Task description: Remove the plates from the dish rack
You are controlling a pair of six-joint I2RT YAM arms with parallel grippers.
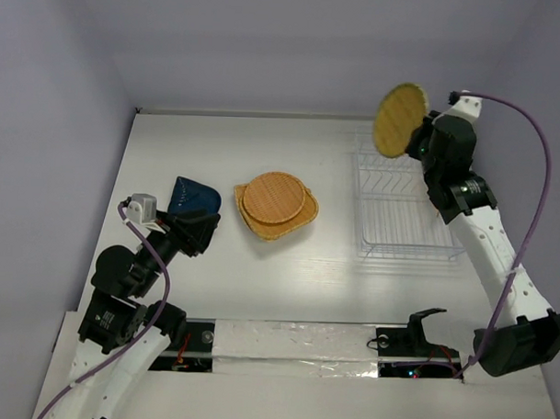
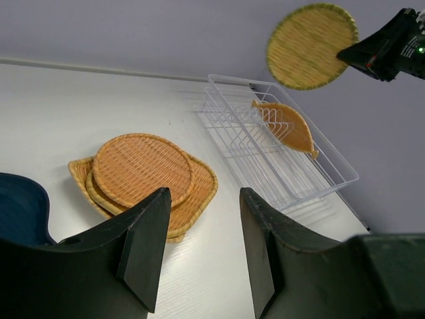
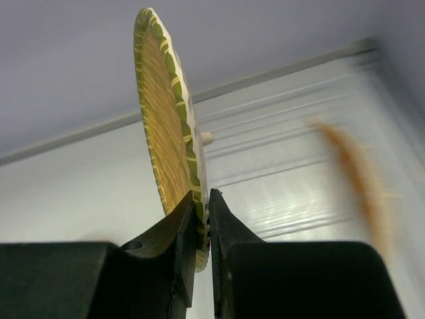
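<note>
My right gripper (image 1: 418, 134) is shut on the rim of a round yellow woven plate with a green edge (image 1: 399, 119), holding it upright high above the white wire dish rack (image 1: 404, 214). The right wrist view shows the jaws (image 3: 203, 216) pinching that plate (image 3: 163, 126). A pointed leaf-shaped plate (image 2: 287, 126) still stands in the rack (image 2: 312, 174). A round orange plate (image 1: 273, 197) lies on a larger rounded-square plate (image 1: 303, 219) mid-table. My left gripper (image 1: 204, 231) is open and empty, next to the dark blue dish (image 1: 190, 195).
Walls enclose the table at the back and both sides. In the left wrist view the plate stack (image 2: 141, 169) sits left of my open fingers (image 2: 147, 239), and the blue dish (image 2: 20, 207) is at the far left.
</note>
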